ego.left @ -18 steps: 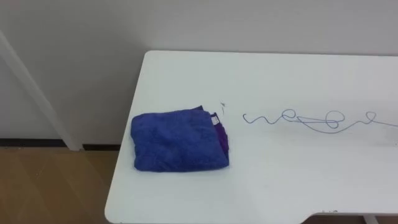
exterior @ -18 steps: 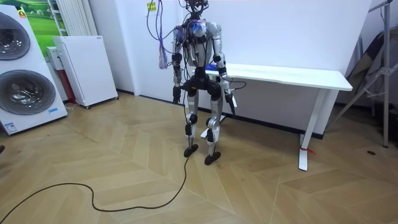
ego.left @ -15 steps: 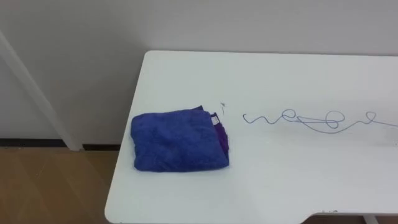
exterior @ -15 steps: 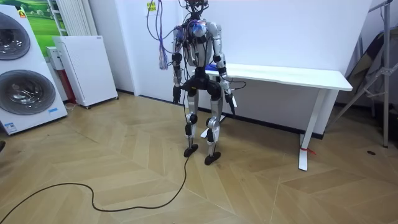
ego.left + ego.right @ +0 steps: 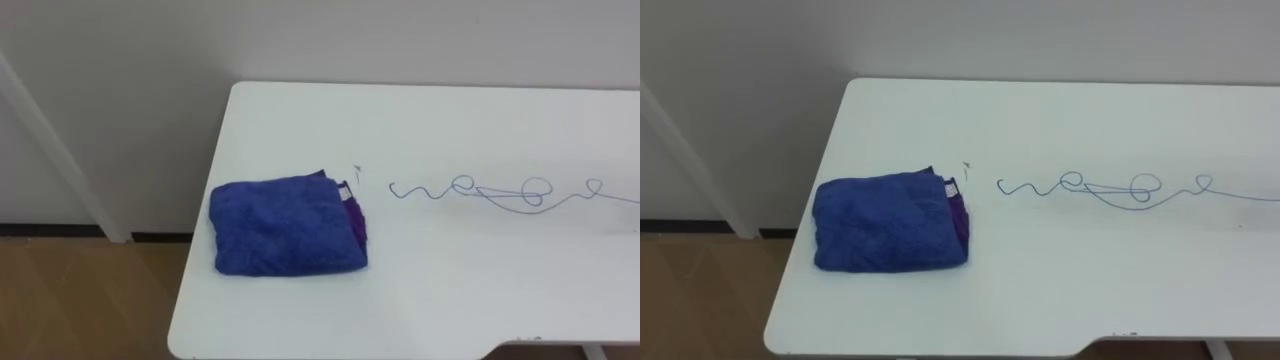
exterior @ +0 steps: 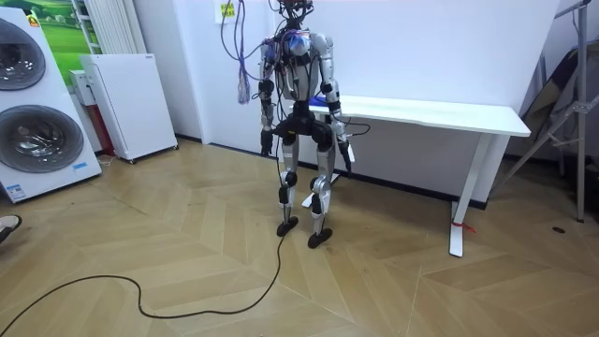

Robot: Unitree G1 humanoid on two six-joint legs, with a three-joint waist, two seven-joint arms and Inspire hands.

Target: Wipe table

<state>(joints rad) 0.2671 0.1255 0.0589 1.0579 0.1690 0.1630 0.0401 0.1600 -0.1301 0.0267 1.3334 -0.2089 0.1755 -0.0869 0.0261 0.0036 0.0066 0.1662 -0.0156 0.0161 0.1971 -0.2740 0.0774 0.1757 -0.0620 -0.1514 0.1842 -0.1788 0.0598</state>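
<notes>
Cloth (image 5: 288, 226) unmoved on table (image 5: 450, 290), robot hands (image 6: 265, 143) (image 6: 345, 148) hanging down

Folded blue cloth (image 5: 288, 226) on scribbled white table (image 5: 450, 290)

Bright, even indoor light. White table (image 5: 430, 290) evenly lit, matte. Blue cloth (image 5: 285, 228) casts a thin soft shadow along its near edge; source probably overhead.

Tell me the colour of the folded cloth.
Blue cloth, purple at one edge; left eye view shows it best.
</notes>
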